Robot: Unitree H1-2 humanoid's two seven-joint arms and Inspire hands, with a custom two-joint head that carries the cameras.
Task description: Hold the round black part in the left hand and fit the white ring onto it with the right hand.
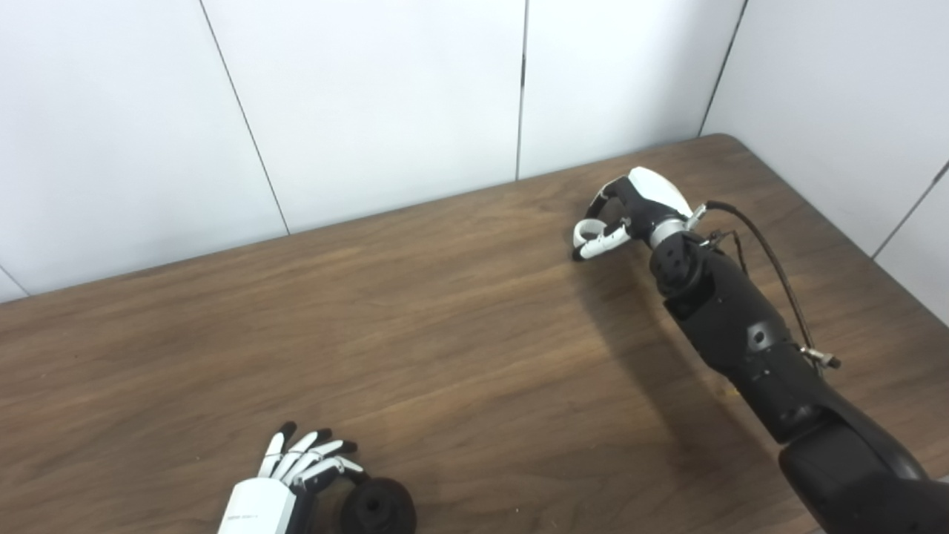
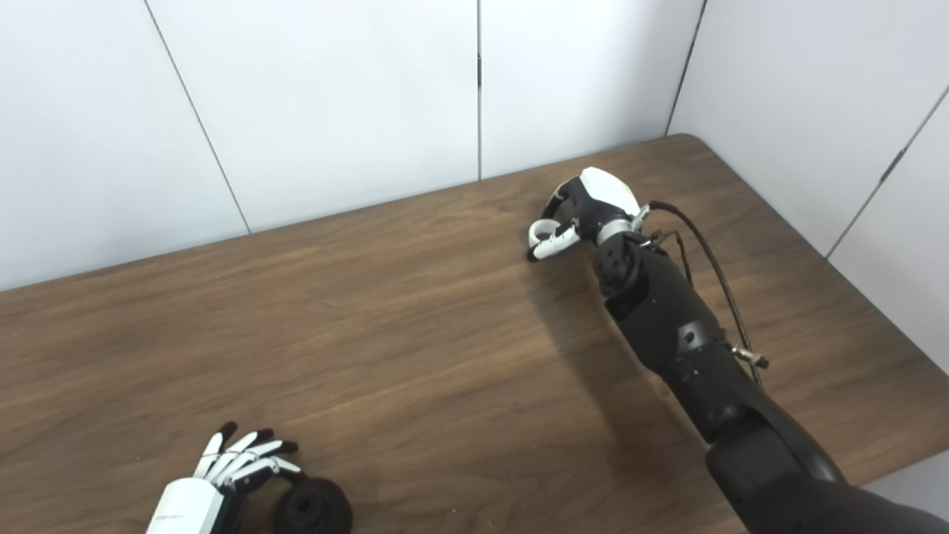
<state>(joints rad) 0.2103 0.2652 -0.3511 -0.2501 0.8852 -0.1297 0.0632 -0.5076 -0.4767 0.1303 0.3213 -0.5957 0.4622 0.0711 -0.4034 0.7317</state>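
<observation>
Black round part (image 1: 378,507) touching spread left hand (image 1: 296,475) | white ring (image 1: 586,231) pinched in right hand (image 1: 630,211)

Setting: lab-style test bay | Evidence: bare wood-grain table (image 1: 445,311) with rounded far-right corner, set against plain white wall panels (image 1: 371,96) with dark seams on far and right sides | Furnishings: nothing domestic, only robot arm cabling (image 1: 771,267)

A table (image 1: 445,311) fills the lower frame, with wall panels (image 1: 371,96) behind it. At the bottom left, the left hand (image 1: 296,475) is seen beside the round part (image 1: 378,508), apparently touching it. In the upper right, the right hand (image 1: 630,215) is placed around the ring (image 1: 589,233).
</observation>
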